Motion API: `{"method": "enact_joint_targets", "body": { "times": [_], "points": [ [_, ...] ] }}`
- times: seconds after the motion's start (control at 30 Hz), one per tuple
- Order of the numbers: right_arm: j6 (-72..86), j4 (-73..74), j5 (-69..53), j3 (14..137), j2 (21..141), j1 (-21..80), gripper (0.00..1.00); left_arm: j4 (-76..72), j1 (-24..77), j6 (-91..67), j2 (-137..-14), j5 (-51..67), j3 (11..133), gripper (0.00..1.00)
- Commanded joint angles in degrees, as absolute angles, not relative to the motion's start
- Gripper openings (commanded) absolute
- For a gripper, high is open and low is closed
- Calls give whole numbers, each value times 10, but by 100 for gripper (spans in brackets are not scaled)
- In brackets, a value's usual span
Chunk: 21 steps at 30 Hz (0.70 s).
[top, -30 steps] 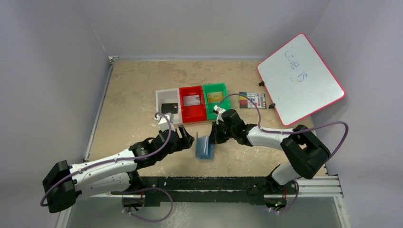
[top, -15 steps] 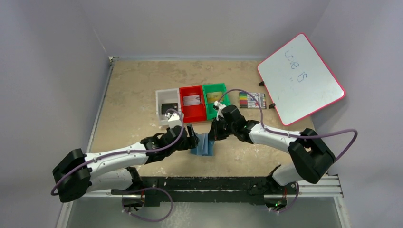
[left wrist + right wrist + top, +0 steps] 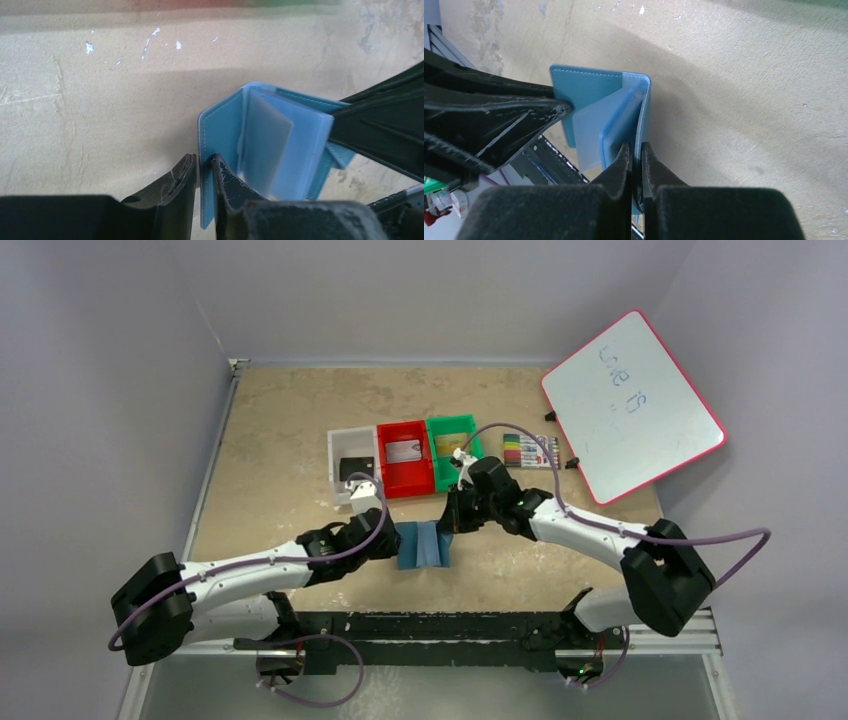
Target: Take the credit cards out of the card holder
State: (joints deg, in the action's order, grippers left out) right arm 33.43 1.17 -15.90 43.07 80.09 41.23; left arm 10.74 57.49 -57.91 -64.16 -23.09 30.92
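Observation:
The teal-blue card holder (image 3: 420, 545) is held open above the table between both arms, its pale-blue clear pockets (image 3: 265, 140) fanned out. My left gripper (image 3: 393, 538) is closing on its left flap (image 3: 220, 125), the flap edge between the fingertips (image 3: 202, 160). My right gripper (image 3: 447, 527) is shut on the right flap (image 3: 589, 87), seen close up in the right wrist view (image 3: 636, 147). A black credit card (image 3: 356, 468), a silver-grey one (image 3: 404, 451) and a gold one (image 3: 452, 444) each lie in a bin. No card shows in the pockets.
White bin (image 3: 334, 465), red bin (image 3: 383, 475) and green bin (image 3: 478, 455) sit in a row just behind the holder. A pack of coloured markers (image 3: 531, 451) and a tilted whiteboard (image 3: 632, 405) are at the right. A black rail (image 3: 450, 625) runs along the near edge.
My left gripper moved down to the holder's left flap and is closing on it. The holder spread wider open. The right gripper kept its hold.

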Motion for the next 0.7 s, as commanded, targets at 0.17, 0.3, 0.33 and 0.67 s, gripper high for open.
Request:
{"method": "enact_joint_targets", "body": {
  "times": [0.17,0.3,0.33,0.67],
  "points": [
    [363,-6,-190,435,750,414,3,80,574,-590,-638,-236,269,8],
    [373,-30,-201,425,748,414,3,70,575,-591,-645,-230,266,0],
    [372,-29,-194,421,754,414,3,70,575,-591,-645,-230,266,0],
    [355,-32,-147,376,814,414,5,88,574,-576,-616,-231,273,0]
  ]
}}
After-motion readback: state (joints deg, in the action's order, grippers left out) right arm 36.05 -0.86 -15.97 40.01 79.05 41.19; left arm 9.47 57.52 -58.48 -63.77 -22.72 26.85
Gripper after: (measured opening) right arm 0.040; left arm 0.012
